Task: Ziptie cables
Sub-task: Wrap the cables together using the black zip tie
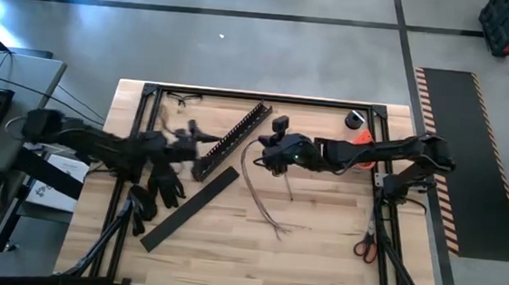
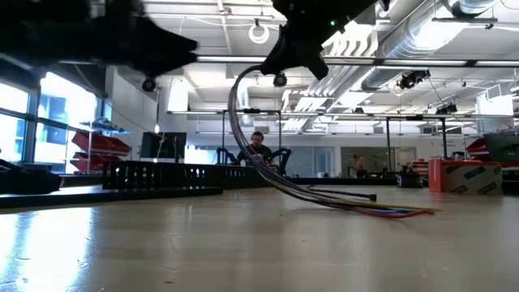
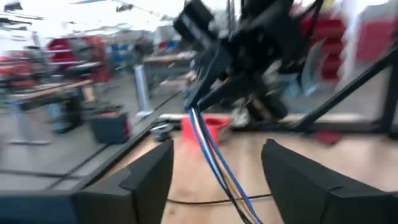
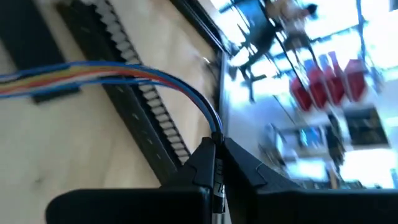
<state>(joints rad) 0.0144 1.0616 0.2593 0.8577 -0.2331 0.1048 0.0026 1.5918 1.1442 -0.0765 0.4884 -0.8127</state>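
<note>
The right tool [image 4: 217, 155] is closed tight on one end of the cables [image 4: 124, 73], its two fingers pressed together around them. It holds this end lifted above the middle of the tabletop [image 1: 319, 248]. From there the cables [image 2: 268, 154] curve down in an arc, and their far ends lie flat on the wood, toward the front edge. The left tool [image 3: 217, 180] has its fingers wide apart and holds nothing; the cables hang just in front of it. This arm is blurred in the high view. Behind the cables lies the black slotted channel [image 1: 237, 134], almost wholly in view between the arms.
</note>
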